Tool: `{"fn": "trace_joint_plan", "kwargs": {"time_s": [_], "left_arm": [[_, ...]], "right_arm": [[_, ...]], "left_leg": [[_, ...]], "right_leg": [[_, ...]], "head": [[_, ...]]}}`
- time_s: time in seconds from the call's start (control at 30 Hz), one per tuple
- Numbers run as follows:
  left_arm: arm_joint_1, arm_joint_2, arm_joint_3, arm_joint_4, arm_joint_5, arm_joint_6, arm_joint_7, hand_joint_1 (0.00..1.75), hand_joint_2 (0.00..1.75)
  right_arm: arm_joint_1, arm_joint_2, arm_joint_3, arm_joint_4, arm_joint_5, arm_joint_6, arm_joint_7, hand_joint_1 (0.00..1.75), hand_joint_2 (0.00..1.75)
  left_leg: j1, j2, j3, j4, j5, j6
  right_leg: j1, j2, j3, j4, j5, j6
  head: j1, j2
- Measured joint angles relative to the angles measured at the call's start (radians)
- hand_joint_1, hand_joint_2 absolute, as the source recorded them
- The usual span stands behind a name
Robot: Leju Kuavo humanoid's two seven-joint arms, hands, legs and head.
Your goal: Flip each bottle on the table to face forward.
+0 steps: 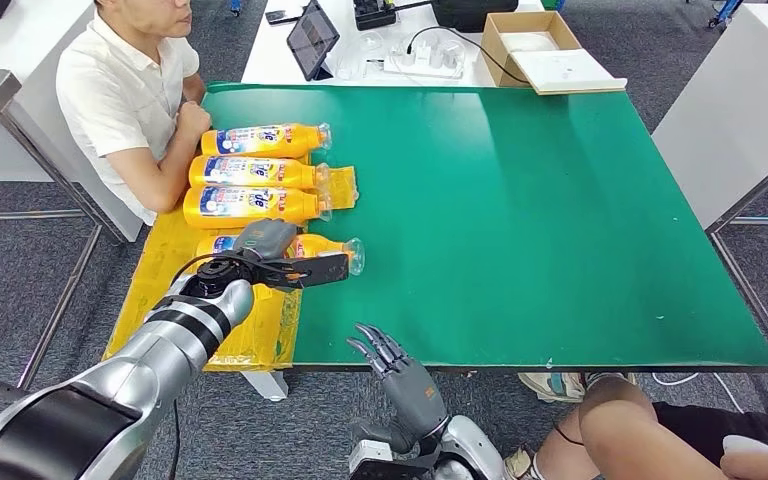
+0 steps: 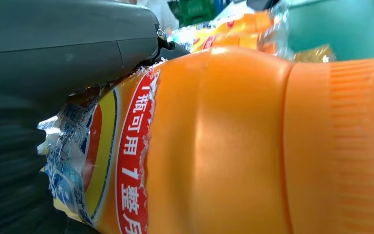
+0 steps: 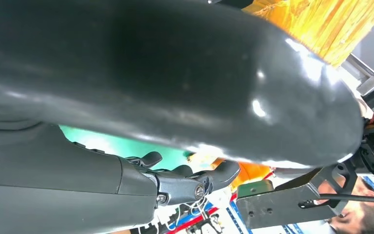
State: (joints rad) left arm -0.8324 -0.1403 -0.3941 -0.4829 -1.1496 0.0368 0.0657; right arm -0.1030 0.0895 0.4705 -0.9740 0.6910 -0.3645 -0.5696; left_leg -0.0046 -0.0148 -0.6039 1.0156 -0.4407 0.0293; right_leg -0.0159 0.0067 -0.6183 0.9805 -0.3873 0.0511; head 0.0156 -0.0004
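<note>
Bottles lie in a row on a yellow cloth (image 1: 175,265) at the left side of the green desk (image 1: 560,220), caps pointing right. The left robot hand (image 1: 280,262) grips the nearest bottle (image 1: 332,247), its fingers wrapped over the orange body. Three more bottles (image 1: 260,171) lie just behind it, and a person's arm (image 1: 165,165) rests right beside them. The right robot hand (image 1: 392,362) hovers at the desk's near edge, fingers spread, holding nothing. A tablet (image 1: 312,38) and a cardboard box (image 1: 530,40) sit beyond.
</note>
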Motion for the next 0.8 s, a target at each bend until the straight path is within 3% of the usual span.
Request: {"fn": "trace_joint_plan", "kwargs": {"time_s": [0.3, 0.8], "left_arm": [[-0.028, -0.023, -0.013, 0.055, 0.016, -0.089, -0.017, 1.75, 1.75], [-0.033, -0.031, -0.015, 0.088, 0.019, -0.094, -0.02, 1.75, 1.75]], "right_arm": [[-0.019, 0.014, -0.008, 0.044, -0.034, -0.001, -0.025, 0.0, 0.0], [-0.027, 0.022, -0.015, 0.079, -0.037, -0.001, -0.03, 0.0, 0.0]], "left_leg": [[0.0, 0.0, 0.0, 0.0, 0.0, 0.0], [0.0, 0.0, 0.0, 0.0, 0.0, 0.0]], "right_leg": [[0.0, 0.0, 0.0, 0.0, 0.0, 0.0], [0.0, 0.0, 0.0, 0.0, 0.0, 0.0]], "head": [[0.0, 0.0], [0.0, 0.0]]}}
